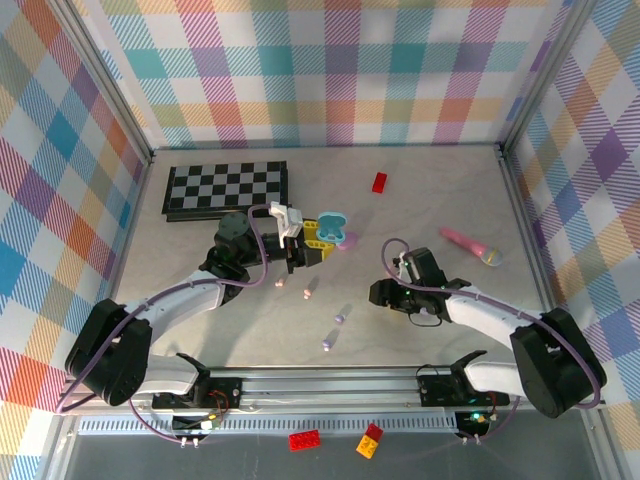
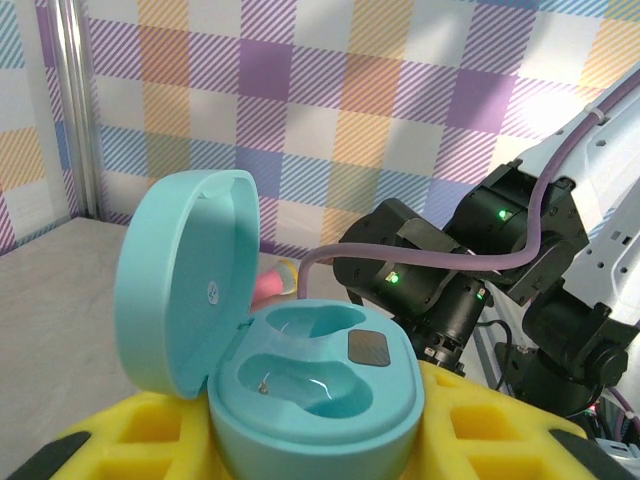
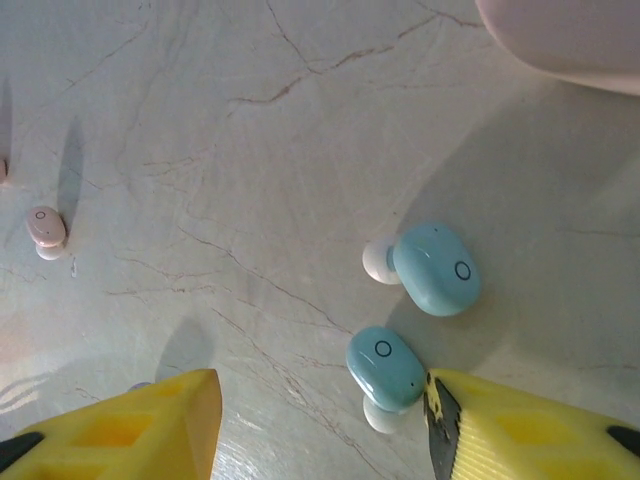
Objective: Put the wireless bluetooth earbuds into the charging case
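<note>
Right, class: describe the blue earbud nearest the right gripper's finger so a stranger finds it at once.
On the marbled table, look just ahead of the right gripper. Two light-blue earbuds lie there: the nearer earbud sits right beside a yellow fingertip, the other earbud farther off.

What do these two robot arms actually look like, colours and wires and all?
The left arm and right arm are white shells with chunky black joints, a purple cable looping along each. The left end effector and right end effector carry yellow fingers with black tips. Small green lights glow on the right arm's joints.
</note>
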Action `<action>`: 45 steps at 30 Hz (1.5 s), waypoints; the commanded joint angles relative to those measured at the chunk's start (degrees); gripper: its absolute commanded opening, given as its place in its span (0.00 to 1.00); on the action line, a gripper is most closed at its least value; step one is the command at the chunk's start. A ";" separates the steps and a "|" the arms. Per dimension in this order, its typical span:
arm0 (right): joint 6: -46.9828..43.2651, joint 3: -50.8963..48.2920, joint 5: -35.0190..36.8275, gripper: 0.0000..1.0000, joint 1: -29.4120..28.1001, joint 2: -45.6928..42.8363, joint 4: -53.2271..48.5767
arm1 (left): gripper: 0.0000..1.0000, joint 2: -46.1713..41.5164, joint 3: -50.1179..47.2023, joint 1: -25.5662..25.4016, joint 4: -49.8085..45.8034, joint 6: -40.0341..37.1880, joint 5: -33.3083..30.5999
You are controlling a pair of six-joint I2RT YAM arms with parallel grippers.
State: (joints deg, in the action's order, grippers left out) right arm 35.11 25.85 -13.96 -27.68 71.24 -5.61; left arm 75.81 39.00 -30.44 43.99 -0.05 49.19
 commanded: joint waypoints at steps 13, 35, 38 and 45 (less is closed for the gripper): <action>-6.05 3.81 -2.13 0.58 0.99 5.21 1.44 | 0.35 -1.27 0.11 0.69 0.34 -1.57 1.35; -12.75 4.68 -7.66 0.53 1.22 8.65 0.54 | 0.35 -1.49 0.13 0.73 -0.05 -1.39 1.44; -12.79 4.47 -7.25 0.50 1.23 8.31 -0.92 | 0.35 -1.39 0.19 0.71 -0.06 -1.30 1.52; -12.44 4.26 -7.18 0.39 1.23 7.16 -3.45 | 0.35 -1.28 0.26 0.66 -0.04 -1.27 1.59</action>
State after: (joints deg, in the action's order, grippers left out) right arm 23.05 29.47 -20.03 -26.57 79.09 -6.81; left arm 75.77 39.00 -30.24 43.55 -0.86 49.43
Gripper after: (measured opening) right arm 0.399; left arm 0.361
